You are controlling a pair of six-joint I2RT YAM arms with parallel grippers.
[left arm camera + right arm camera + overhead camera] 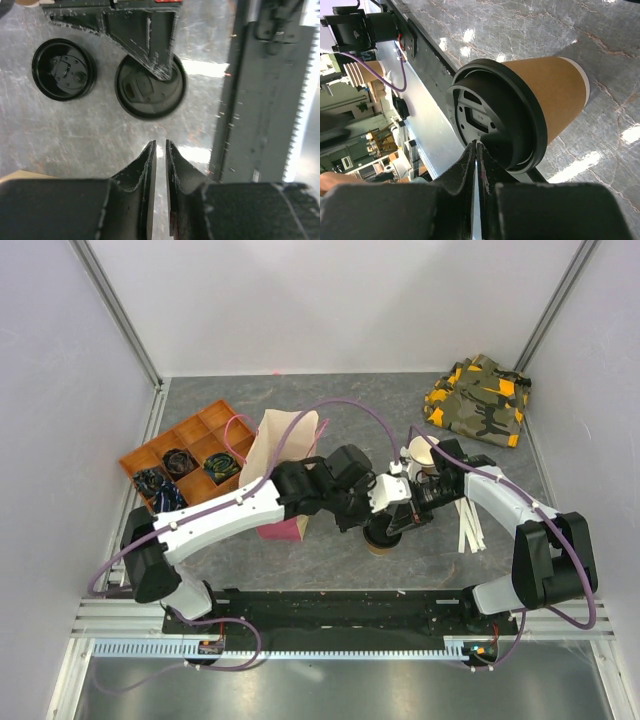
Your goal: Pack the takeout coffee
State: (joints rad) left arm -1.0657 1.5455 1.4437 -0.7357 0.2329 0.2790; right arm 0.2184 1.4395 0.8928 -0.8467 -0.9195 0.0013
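Note:
The takeout coffee [380,543], a tan paper cup [555,95] with a round black lid [490,120], stands on the grey table below both wrists. My right gripper [476,144] is shut, its fingertips resting on the lid's top near the rim. In the left wrist view that lid [142,97] shows from above with a right finger [150,45] lying over it. My left gripper [160,143] hovers just beside the lid, shut but for a thin slit, with nothing between its fingers. A loose black lid [63,69] lies on the table beside the cup.
A tan paper bag [285,455] with a pink base stands left of the cup. A lidless tan cup [422,455] stands behind it. An orange compartment tray [160,452] sits at the left, white strips [470,528] at the right, a camouflage cloth [480,400] at the back right.

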